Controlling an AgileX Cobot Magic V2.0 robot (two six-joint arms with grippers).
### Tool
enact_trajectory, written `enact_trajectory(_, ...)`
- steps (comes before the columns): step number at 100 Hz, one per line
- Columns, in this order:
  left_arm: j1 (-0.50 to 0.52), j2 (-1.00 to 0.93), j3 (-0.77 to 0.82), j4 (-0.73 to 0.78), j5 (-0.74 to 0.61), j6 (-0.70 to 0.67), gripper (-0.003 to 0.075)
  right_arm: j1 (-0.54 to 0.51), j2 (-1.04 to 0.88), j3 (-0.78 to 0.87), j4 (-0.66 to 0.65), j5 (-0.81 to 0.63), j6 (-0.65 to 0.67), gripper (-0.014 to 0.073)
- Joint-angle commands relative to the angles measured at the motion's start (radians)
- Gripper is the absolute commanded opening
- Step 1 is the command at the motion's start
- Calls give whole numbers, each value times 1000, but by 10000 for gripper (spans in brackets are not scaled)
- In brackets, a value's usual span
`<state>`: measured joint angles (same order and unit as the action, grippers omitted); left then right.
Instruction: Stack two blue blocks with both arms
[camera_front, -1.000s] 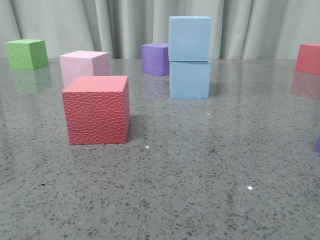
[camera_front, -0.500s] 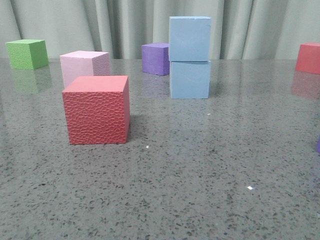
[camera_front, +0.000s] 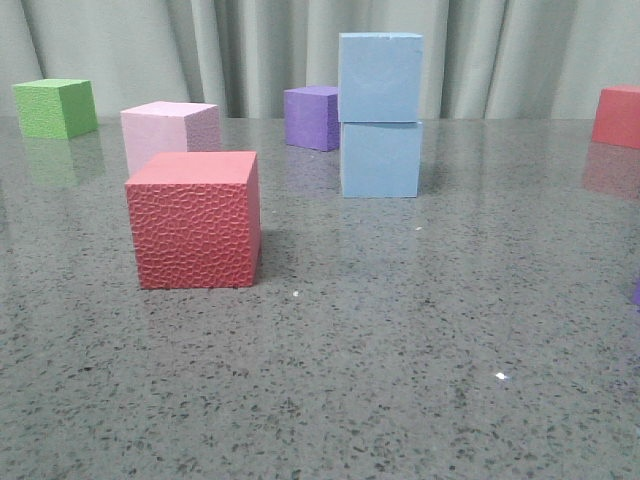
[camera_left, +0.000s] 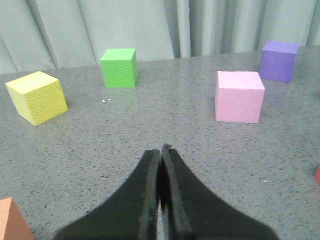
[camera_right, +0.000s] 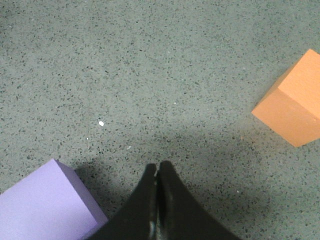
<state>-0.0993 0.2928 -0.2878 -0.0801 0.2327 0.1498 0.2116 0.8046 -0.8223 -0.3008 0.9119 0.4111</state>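
Two light sky-blue blocks stand stacked at the back middle of the table in the front view: the upper block (camera_front: 379, 77) rests squarely on the lower block (camera_front: 380, 159). Neither gripper shows in the front view. My left gripper (camera_left: 161, 151) is shut and empty, well above bare table. My right gripper (camera_right: 157, 167) is shut and empty over bare table. The blue blocks do not show in either wrist view.
A textured red cube (camera_front: 194, 219) stands front left, a pink cube (camera_front: 168, 135) and green cube (camera_front: 54, 108) behind it, a purple cube (camera_front: 311, 117) beside the stack, another red cube (camera_front: 617, 116) far right. A yellow cube (camera_left: 38, 97), lilac cube (camera_right: 42, 207) and orange cube (camera_right: 294, 100) show in the wrist views.
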Motion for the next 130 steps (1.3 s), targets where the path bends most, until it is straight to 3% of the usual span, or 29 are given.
enact_trajectory(1,-9,-61,47,10,-156,-18,-19,-7,-9,-24,-34,-46,-7,-122)
enact_trajectory(43,-9,-328,270,40,-200,-23,-19,-7,-9,-24,-34,-46,-7,-122)
enact_trajectory(130,-9,-329,331,70,-260,-71,-19,-7,-9,-24,-34,-47,-7,-122)
